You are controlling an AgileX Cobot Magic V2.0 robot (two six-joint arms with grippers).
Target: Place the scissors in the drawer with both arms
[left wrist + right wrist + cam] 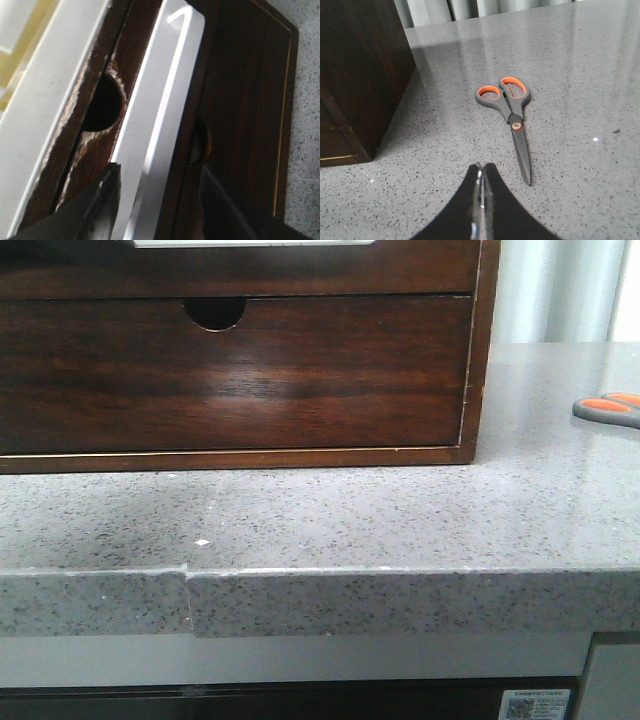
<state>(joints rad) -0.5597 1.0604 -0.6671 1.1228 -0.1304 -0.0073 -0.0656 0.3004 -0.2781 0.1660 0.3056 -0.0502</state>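
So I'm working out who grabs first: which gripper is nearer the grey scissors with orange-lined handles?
Right. The right gripper hangs just short of the grey, orange-lined scissors on the speckled counter; the left gripper is at the dark wooden drawer.

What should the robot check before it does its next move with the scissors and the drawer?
1. Drawer open enough to take anything: not ok, its front sits flush in the cabinet.
2. Scissors easy to reach: ok, lying flat on the counter, blades closed, nothing on them.
3. Right gripper ready to grab: not ok, its fingers are together.
4. Left gripper near the finger cutout: ok, it hangs right by it.
5. Left gripper empty: ok, open, nothing between its fingers.
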